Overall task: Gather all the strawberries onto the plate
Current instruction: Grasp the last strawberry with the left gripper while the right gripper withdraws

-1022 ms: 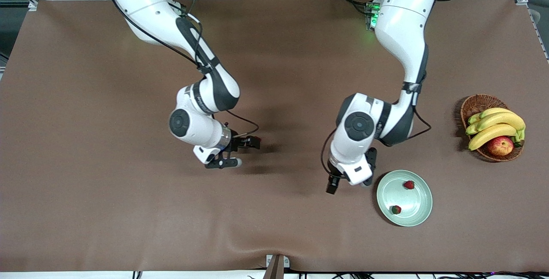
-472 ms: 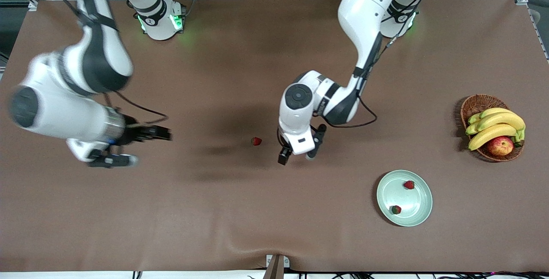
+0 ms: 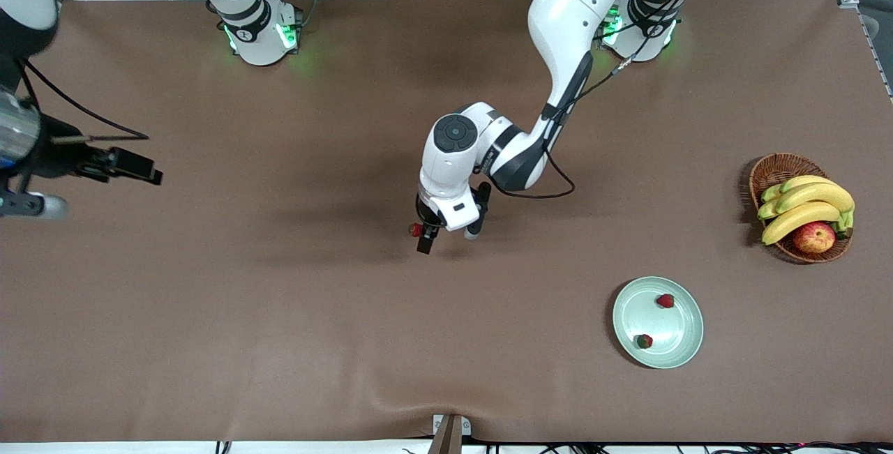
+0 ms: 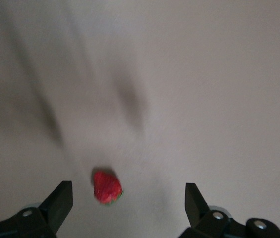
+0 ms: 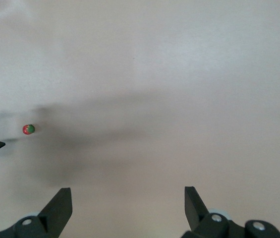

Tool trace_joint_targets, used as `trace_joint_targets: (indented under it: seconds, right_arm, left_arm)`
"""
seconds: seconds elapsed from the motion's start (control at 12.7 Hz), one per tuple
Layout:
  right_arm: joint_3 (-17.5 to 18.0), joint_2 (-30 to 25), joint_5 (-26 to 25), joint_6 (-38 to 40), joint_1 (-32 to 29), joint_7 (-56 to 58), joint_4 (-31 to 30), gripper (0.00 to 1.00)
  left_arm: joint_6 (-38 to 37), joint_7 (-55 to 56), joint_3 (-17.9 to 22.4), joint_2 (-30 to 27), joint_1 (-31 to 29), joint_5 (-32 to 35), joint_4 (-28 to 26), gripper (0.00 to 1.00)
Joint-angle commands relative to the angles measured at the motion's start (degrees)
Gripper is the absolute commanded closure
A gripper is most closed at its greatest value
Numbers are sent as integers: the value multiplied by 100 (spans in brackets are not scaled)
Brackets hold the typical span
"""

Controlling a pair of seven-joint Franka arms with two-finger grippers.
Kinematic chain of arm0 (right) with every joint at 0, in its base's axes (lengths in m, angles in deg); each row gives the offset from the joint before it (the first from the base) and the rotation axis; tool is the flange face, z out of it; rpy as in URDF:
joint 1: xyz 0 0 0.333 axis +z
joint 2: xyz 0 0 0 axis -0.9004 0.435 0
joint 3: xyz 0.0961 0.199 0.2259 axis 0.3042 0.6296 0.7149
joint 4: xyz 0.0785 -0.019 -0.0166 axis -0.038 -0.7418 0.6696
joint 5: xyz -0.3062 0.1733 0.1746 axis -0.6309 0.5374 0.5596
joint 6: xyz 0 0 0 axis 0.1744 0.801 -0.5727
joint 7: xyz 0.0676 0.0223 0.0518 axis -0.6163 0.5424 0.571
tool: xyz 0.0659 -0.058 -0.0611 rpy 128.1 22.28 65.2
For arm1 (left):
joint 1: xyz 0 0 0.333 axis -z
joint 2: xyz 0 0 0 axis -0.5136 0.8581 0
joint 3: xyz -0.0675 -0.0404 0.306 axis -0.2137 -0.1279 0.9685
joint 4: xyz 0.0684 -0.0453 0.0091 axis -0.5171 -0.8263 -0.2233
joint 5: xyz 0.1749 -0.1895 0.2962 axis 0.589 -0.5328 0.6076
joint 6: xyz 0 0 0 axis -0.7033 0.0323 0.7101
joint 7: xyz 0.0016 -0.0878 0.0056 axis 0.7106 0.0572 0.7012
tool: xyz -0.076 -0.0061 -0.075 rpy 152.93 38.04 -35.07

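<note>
One strawberry [image 3: 416, 229] lies on the brown table mid-way along it. My left gripper [image 3: 448, 236] is open over it, and the berry sits just beside one fingertip. In the left wrist view the strawberry [image 4: 106, 187] lies between the open fingers of the left gripper [image 4: 129, 206], closer to one of them. Two more strawberries [image 3: 665, 300] [image 3: 644, 341] lie in the pale green plate [image 3: 687, 328], nearer the front camera toward the left arm's end. My right gripper [image 3: 108, 192] is open and empty, high over the right arm's end of the table. Its wrist view shows its fingers [image 5: 127, 208] apart and the lone strawberry [image 5: 28, 129] small.
A brown wicker basket [image 3: 771, 171] holding bananas [image 3: 802, 206] and an apple [image 3: 813, 237] stands at the left arm's end of the table, farther from the camera than the plate. The tablecloth has a ripple near the front edge [image 3: 391, 405].
My left gripper moved from beside the plate to over the lone strawberry. My right arm drew away from that strawberry toward its own end of the table, open and empty.
</note>
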Motion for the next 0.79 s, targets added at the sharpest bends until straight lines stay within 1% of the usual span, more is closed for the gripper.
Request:
trace_joint_targets:
  seconds: [0.0, 0.24, 0.39, 0.47, 0.55, 0.63, 0.71]
  right_arm:
    - [129, -440, -301, 386, -243, 101, -67, 0]
    - [173, -573, -310, 598, -743, 829, -58, 0]
    - [182, -660, -336, 625, -938, 1129, -58, 0]
    - [234, -713, -485, 642, -1008, 1200, -66, 0]
    - [382, -739, -782, 756, -1052, 1340, -67, 0]
    - [610, -766, -1055, 844, -1148, 1437, -67, 0]
    - [769, -801, -1083, 862, -1262, 1447, -67, 0]
  left_arm:
    - [102, 469, -58, 253, -18, 2, 236, 0]
    - [593, 452, -93, 517, -9, 11, 350, 0]
    - [752, 426, -85, 632, 61, 11, 394, 0]
    - [770, 408, -85, 667, 87, 11, 394, 0]
    - [779, 408, -76, 702, 140, 20, 394, 0]
    - [779, 391, -76, 720, 140, 20, 394, 0]
    - [779, 391, -76, 763, 149, 20, 394, 0]
